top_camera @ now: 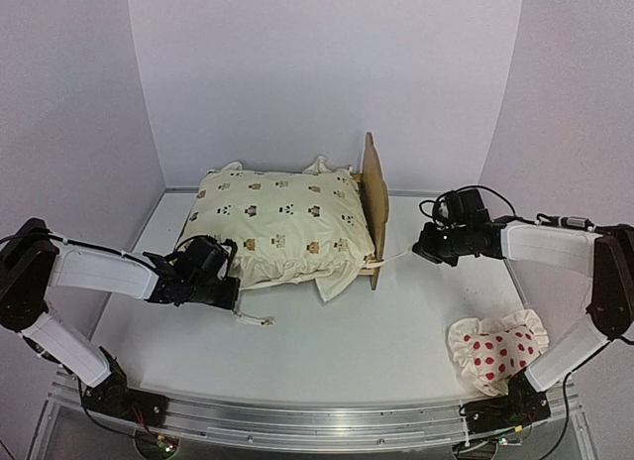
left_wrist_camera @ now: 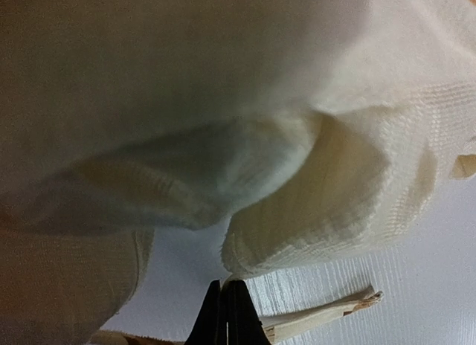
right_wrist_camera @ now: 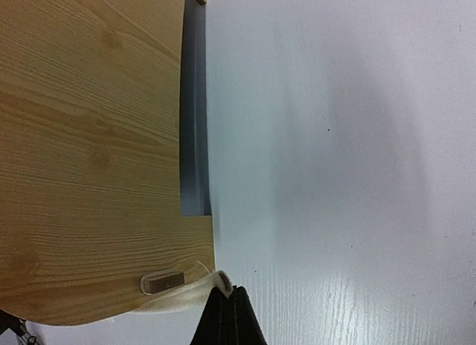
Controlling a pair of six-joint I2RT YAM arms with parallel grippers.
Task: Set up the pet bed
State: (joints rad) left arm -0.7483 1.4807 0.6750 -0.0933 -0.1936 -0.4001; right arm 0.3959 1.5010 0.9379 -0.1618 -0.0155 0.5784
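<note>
Pet bed (top_camera: 373,192) stands near the desk's far edge, cover (top_camera: 277,222) on it. Right gripper (top_camera: 418,253) jaws pinch the cover's tie (right_wrist_camera: 178,300); left gripper (left_wrist_camera: 225,304) jaws pressed together.

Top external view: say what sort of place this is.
Probably a robot lab cell: white table boxed by plain walls, two arms bolted to a metal rail, a pet bed as prop.

At rear centre, cover (top_camera: 282,227) on pet bed (top_camera: 373,197); pillow (top_camera: 498,349) well apart, front-R.
</note>
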